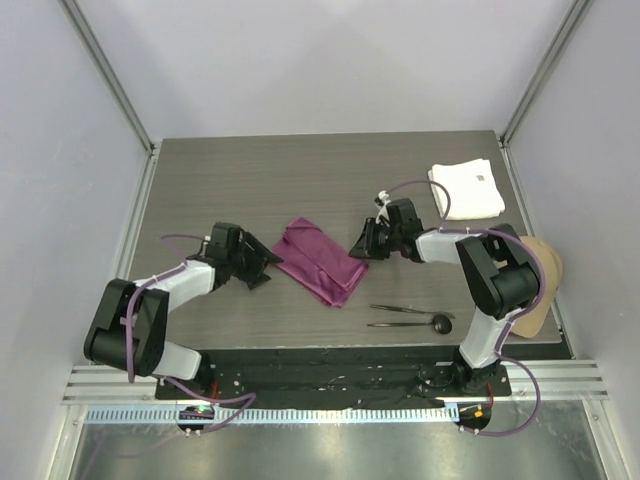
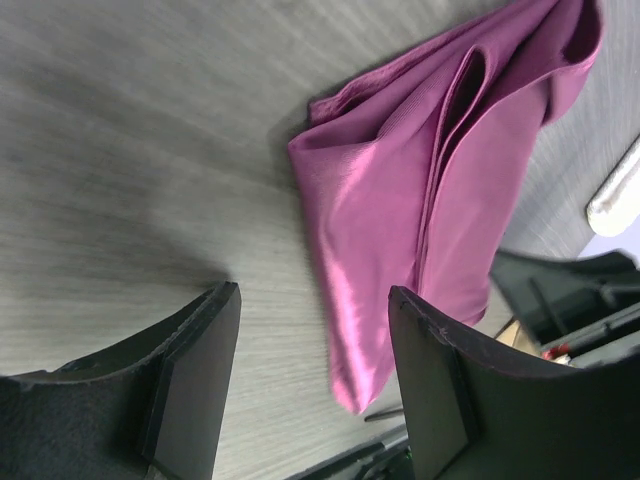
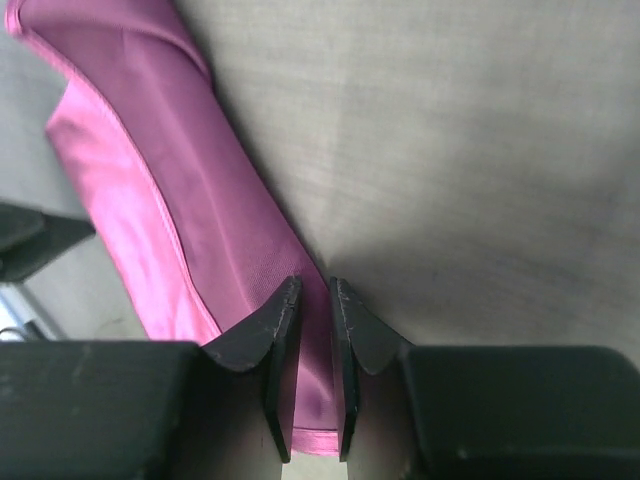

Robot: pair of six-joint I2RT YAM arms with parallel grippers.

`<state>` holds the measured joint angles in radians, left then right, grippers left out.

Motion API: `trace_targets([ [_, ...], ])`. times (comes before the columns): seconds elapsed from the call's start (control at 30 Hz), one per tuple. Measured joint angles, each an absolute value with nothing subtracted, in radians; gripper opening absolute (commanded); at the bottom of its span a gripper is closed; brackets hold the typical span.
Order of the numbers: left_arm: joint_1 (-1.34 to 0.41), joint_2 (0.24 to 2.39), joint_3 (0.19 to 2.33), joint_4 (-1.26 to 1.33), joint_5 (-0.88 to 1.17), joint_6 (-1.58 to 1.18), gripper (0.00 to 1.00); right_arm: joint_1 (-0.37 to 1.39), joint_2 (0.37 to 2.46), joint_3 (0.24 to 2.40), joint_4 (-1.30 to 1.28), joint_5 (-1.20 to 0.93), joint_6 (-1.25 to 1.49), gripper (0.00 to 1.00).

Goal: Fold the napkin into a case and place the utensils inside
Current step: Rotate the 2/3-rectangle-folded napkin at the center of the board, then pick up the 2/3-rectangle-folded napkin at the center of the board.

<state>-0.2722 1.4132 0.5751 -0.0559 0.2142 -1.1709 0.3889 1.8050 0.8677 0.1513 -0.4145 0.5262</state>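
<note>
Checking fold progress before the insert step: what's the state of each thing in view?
napkin: folded into a narrow strip, flat on table.
utensils: lying bare on table, outside the napkin.
white cloth: folded, far right corner, untouched.
left gripper: open, holding nothing.
right gripper: jaws nearly together astride the napkin's end; grip unclear.

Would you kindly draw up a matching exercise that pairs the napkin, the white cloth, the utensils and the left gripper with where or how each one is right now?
Things:
1. napkin
2. white cloth
3. utensils
4. left gripper

Place or state:
A. open, holding nothing
B. at the far right corner of the table
C. side by side near the front edge, uncovered
D. folded, magenta, mid-table

Pairs: 1-D, 2-B, 3-C, 4-A
</note>
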Motion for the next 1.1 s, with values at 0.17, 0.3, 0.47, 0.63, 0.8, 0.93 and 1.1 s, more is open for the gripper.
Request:
trace_targets([
  [0.17, -0.271, 1.469, 0.617, -0.034, 0.226, -1.148, 0.61, 0.392, 1.758, 0.83, 0.105, -0.422, 0.534, 0.26],
  [0.3, -0.27, 1.523, 0.646, 0.01, 0.237, -1.117, 0.59, 0.395, 1.752, 0.912, -0.031, -0.38, 0.464, 0.31],
  [0.47, -0.27, 1.577, 0.673, 0.065, 0.265, -1.092, 0.56, 0.419, 1.738, 1.046, -0.136, -0.326, 0.398, 0.34],
  [0.63, -0.27, 1.613, 0.689, 0.104, 0.282, -1.074, 0.54, 0.476, 1.744, 1.147, -0.18, -0.324, 0.36, 0.34],
  [0.8, -0.274, 1.612, 0.695, 0.107, 0.281, -1.034, 0.61, 0.586, 1.8, 1.241, -0.204, -0.34, 0.328, 0.45],
  [0.93, -0.275, 1.557, 0.685, 0.056, 0.235, -0.991, 0.61, 0.669, 1.845, 1.273, -0.214, -0.351, 0.307, 0.55],
  [1.1, -0.276, 1.394, 0.683, -0.151, 0.08, -0.991, 0.62, 0.734, 1.886, 1.292, -0.247, -0.335, 0.265, 0.62],
])
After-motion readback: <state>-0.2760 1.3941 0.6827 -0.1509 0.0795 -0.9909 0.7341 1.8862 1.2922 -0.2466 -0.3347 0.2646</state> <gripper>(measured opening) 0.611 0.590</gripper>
